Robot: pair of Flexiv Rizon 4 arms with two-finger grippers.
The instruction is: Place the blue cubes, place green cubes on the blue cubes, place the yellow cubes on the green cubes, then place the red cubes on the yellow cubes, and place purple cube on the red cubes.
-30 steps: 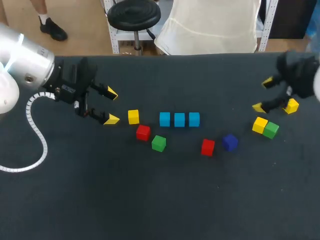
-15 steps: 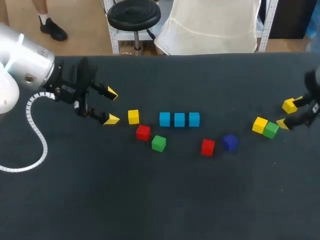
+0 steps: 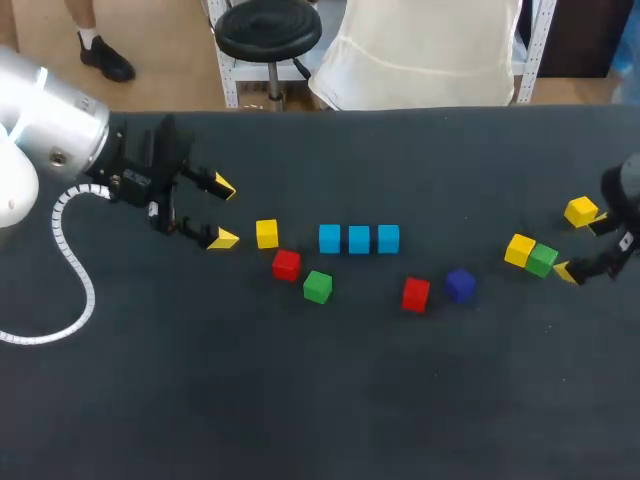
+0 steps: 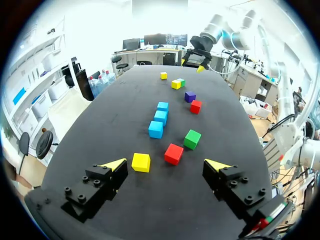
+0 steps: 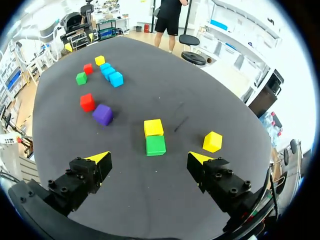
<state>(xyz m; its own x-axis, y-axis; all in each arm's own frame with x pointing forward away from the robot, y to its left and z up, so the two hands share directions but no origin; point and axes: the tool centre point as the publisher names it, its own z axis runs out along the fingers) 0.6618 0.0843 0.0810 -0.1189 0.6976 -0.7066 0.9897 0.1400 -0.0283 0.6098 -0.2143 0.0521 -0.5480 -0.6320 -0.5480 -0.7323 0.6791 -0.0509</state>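
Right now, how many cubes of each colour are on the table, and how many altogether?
blue cubes: 3
green cubes: 2
yellow cubes: 3
red cubes: 2
purple cube: 1
Total: 11

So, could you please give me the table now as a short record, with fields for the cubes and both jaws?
blue cubes: three in one row
green cubes: one beside a red cube, the other touching a yellow cube
purple cube: beside the other red cube
stacked: nothing yet
left jaws: open, empty
right jaws: open, empty
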